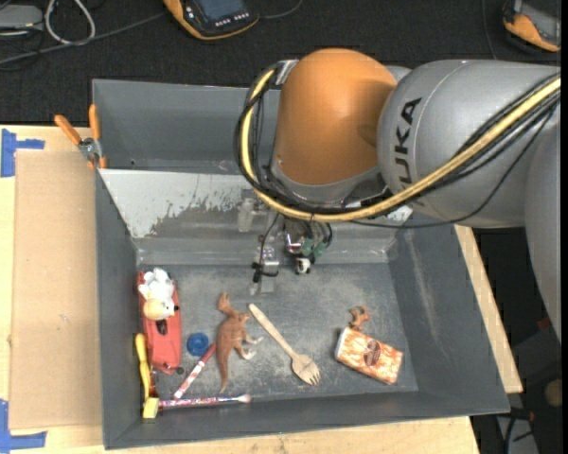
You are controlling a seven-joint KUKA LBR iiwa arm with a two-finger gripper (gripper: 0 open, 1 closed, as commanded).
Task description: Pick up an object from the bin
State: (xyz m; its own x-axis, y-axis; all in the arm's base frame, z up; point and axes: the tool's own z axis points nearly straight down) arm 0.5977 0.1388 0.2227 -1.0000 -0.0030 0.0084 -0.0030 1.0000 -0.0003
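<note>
Camera view: the jaws are seen hanging beneath the orange-covered wrist, low over a bare part of the floor of the grey metal bin, near its back wall. Whether they are released or clenched cannot be told, and nothing is seen between them.

Nearest to them, just in front, lies the handle end of a pale wooden fork, set slantwise with its tines toward the front wall. Just beside it on the left is a brown plastic toy dinosaur, its head turned toward the jaws. Nothing has been lifted yet, so the thing to be picked is judged to be one of these two.

Farther out, an orange printed rectangular packet lies well apart to the right. By the left wall a red toy topped with a white plush figure, a small blue round cap, a yellow stick and red-and-white striped sticks are gathered.

The thin fork handle, flat on the floor, could be skidded over rather than caught. The dinosaur beside it could be pinched along with it or knocked aside. The back wall could be struck by the bulky wrist.
</note>
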